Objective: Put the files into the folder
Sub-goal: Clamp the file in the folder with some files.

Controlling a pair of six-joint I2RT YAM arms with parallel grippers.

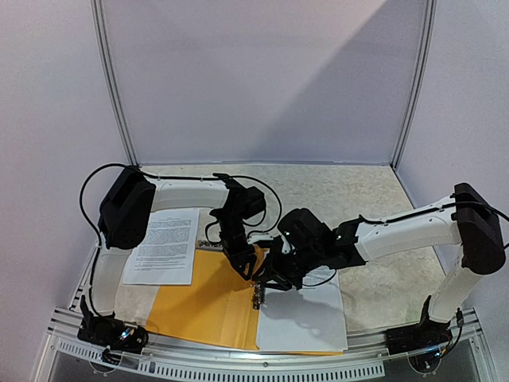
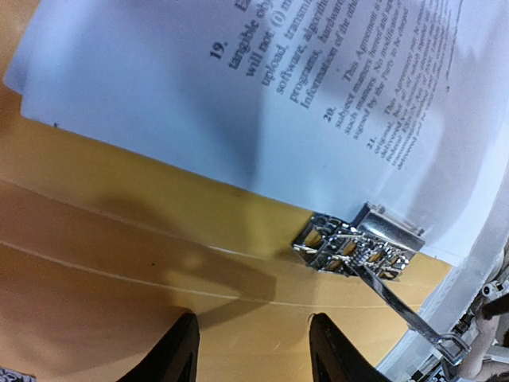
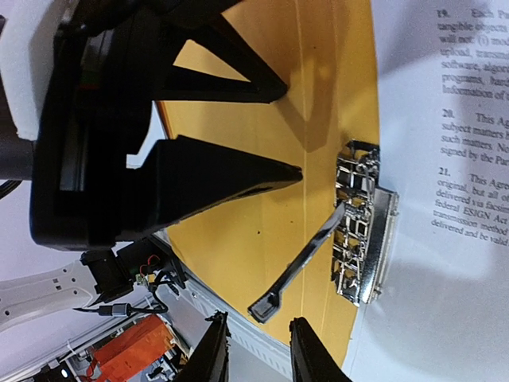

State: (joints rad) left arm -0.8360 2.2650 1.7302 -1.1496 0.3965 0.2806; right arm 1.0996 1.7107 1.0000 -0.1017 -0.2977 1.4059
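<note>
Left gripper (image 2: 254, 350): jaws about half spread, nothing between them. The tips point down at the bare orange of the folder (image 2: 119, 239), close to its fold.

Right gripper (image 3: 258, 354): jaws a narrow gap apart, nothing gripped. The free end of the clip's lever (image 3: 298, 267) sits just beyond its fingertips (image 3: 213, 350). In the top view both grippers are close together over the middle of the folder.

Clip (image 3: 362, 223): metal, just beside the fold, long axis parallel to it. The lever is lifted off it, slanting toward the lower left of the right wrist view.

The folder lies open and flat at lower centre of the top view, spread left to right, with the fold running up and down the frame.

One printed sheet (image 1: 306, 314) covers the folder's right half, long axis parallel to the fold, its inner edge at the clip.

A second printed sheet (image 1: 163, 247) lies at left centre, partly over the upper left corner of the folder's left half, long axis up and down the frame and slightly tilted.
</note>
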